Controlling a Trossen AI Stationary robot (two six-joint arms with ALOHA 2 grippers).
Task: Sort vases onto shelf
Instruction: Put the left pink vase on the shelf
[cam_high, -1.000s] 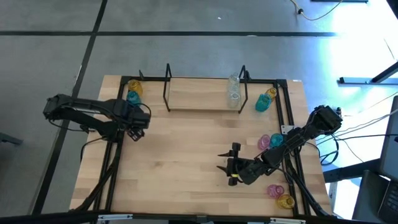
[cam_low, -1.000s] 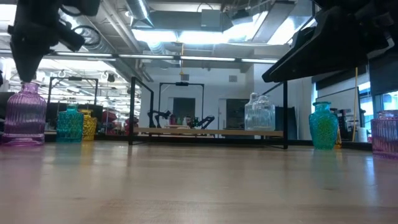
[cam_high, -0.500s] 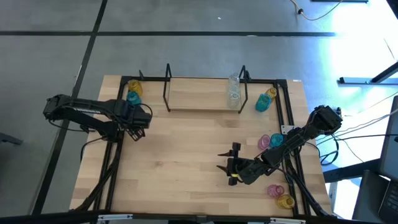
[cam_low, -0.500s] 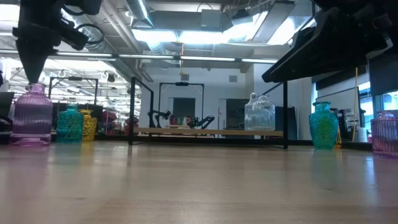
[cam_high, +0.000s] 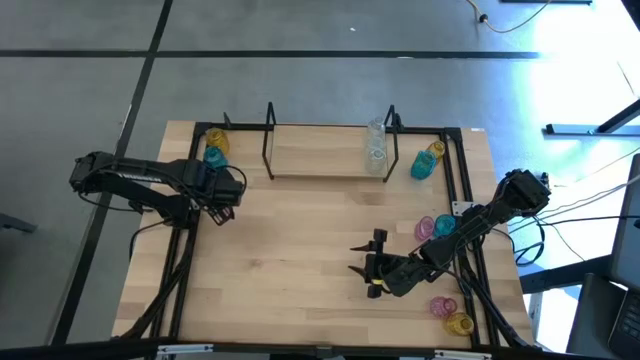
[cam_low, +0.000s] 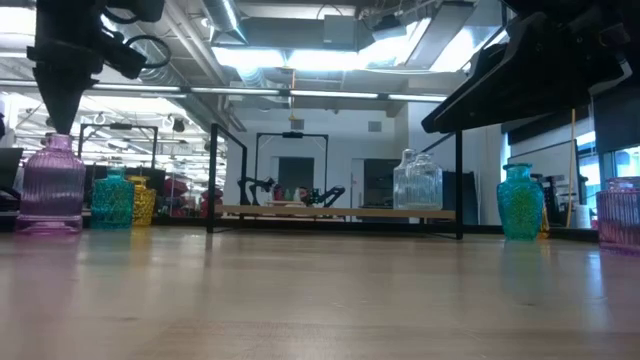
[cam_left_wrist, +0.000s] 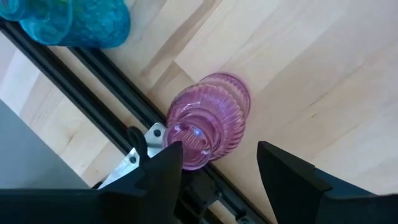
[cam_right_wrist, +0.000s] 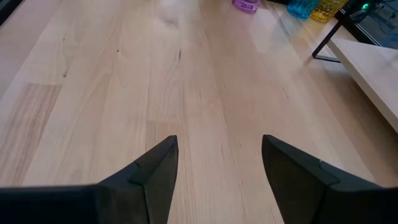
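A pink vase (cam_left_wrist: 208, 121) stands upright on its base on the tabletop at the left, next to a black rail (cam_left_wrist: 93, 68). My left gripper (cam_left_wrist: 219, 168) hangs above it pointing down, open, its fingertips (cam_low: 58, 125) just over the vase's neck. A teal vase (cam_high: 213, 156) and a yellow one (cam_high: 217, 139) stand behind it. The shelf (cam_high: 320, 158) stands at the far middle, with clear vases (cam_high: 376, 150) at its right end. My right gripper (cam_high: 368, 262) waits open and low over bare wood at the near right. My left gripper comes at the pink vase from above, pointing down. One finger (cam_left_wrist: 165, 163) overlaps the rim of the vase's mouth (cam_left_wrist: 189, 146) in the wrist view, and the other stands apart from it. Whether a finger touches the vase, I cannot tell.
A teal vase (cam_high: 421, 167) and a yellow one (cam_high: 434, 151) stand right of the shelf. Pink (cam_high: 425, 228) and teal (cam_high: 444, 224) vases stand by the right rail. Pink (cam_high: 443, 306) and yellow (cam_high: 459, 323) ones stand at the near right corner. The table's middle is bare wood.
In the low view the pink vase has shifted a little toward the teal vase beside it and now stands straight. My left gripper's fingers above it have swung slightly the same way.
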